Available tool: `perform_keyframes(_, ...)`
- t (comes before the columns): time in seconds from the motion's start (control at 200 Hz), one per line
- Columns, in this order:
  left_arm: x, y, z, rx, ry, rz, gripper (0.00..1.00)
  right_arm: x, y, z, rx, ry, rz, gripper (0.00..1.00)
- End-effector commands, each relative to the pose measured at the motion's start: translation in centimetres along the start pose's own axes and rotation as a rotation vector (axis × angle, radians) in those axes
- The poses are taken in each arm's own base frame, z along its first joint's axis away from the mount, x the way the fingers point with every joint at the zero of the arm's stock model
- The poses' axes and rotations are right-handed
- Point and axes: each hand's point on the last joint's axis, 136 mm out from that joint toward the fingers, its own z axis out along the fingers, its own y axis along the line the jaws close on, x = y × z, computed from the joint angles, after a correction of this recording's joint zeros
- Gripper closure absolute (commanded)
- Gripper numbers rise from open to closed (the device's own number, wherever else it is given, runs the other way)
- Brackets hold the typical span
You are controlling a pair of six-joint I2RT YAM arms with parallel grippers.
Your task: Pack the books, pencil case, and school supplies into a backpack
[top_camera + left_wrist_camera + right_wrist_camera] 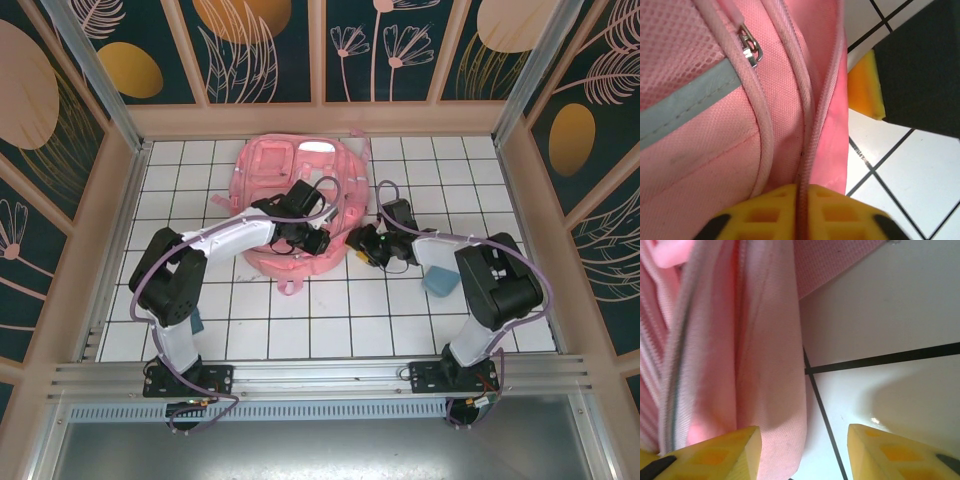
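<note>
Looking down from the overhead camera, I have the white-tiled bench point(330, 320) with the pink backpack point(285, 170) lying flat on its far middle part, one long edge turned toward the arms. Both arms reach in to the near right corner of that backpack. The left gripper point(318, 243) sits right on that edge. On its wrist camera the yellow fingers point(765, 210) are pressed together with a pink piped seam pinched between them, so I read it as closed on the backpack. The right gripper point(358, 240) is just beside it, at the backpack's right side. On its own camera the two yellow fingers point(890, 450) stand apart: a fold of pink fabric lies against the one on the left of that view, and bare tile shows ahead of the other, so the jaws are parted and clamp nothing that I can see. The blue-teal pencil case point(440, 282) lies on the bench to the right of the right gripper, close by that arm's elbow and apart from the backpack. Smaller details on the left wrist camera: a grey reflective strip point(685, 107) crosses the pink mesh, and a silver zip pull point(750, 45) hangs just above it
</note>
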Motion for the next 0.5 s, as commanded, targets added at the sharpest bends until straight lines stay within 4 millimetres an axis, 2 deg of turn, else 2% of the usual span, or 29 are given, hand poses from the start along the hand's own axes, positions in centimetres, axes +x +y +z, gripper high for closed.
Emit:
perform_keyframes(0.0, -1.6, 1.5, -1.5, -0.098, -0.098, 0.003, 0.92, -0.8, 1.1, 0.5, -0.028, -0.005, -0.024, 0.53)
perform_keyframes(0.07, -2.4, 1.6, -2.4, -0.119, -0.147, -0.001, 0.93, -0.7, 1.7, 0.8, -0.044, 0.002, -0.041, 0.54)
perform_keyframes(0.18, -3.2, 1.9, -3.3, -0.142, -0.208, -0.001, 0.96, 0.0, 3.9, 0.8, -0.130, 0.021, -0.097, 0.52)
perform_keyframes(0.195, -3.7, 1.7, -4.4, -0.144, -0.240, 0.001, 0.96, 0.1, 4.1, 0.8, -0.138, 0.022, -0.104, 0.51)
perform_keyframes(0.265, -4.1, 1.9, -5.4, -0.166, -0.287, -0.002, 0.97, 0.5, 5.1, 0.5, -0.173, 0.017, -0.131, 0.49)
perform_keyframes(0.495, -4.4, 3.6, -6.6, -0.265, -0.337, -0.038, 0.96, 0.6, 5.6, 0.1, -0.212, 0.001, -0.119, 0.43)
